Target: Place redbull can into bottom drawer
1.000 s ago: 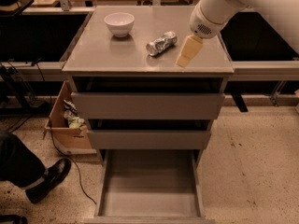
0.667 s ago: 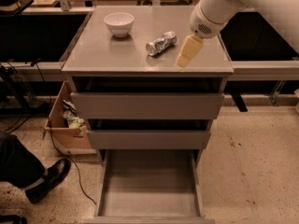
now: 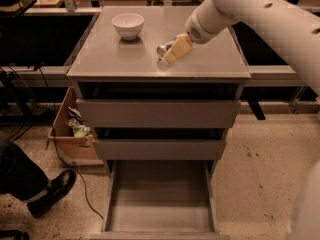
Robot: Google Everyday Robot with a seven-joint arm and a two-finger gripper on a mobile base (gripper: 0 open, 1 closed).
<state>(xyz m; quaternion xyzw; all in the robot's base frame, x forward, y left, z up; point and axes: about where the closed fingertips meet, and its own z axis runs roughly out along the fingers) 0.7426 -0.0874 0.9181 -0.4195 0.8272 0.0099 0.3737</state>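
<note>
Tool [image 3: 170, 58] is seen above the can [image 3: 162, 49], which is laid on its side on the bench [image 3: 110, 59], right of the bowl [image 3: 127, 24]. Tool state cannot be told. Drawer [image 3: 160, 219] is seen pulled out below.

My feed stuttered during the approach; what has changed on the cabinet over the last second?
The pincer moved across the cabinet top toward the white bowl and now sits over the redbull can, hiding most of it. The can, bowl and open bottom drawer stayed put.
</note>
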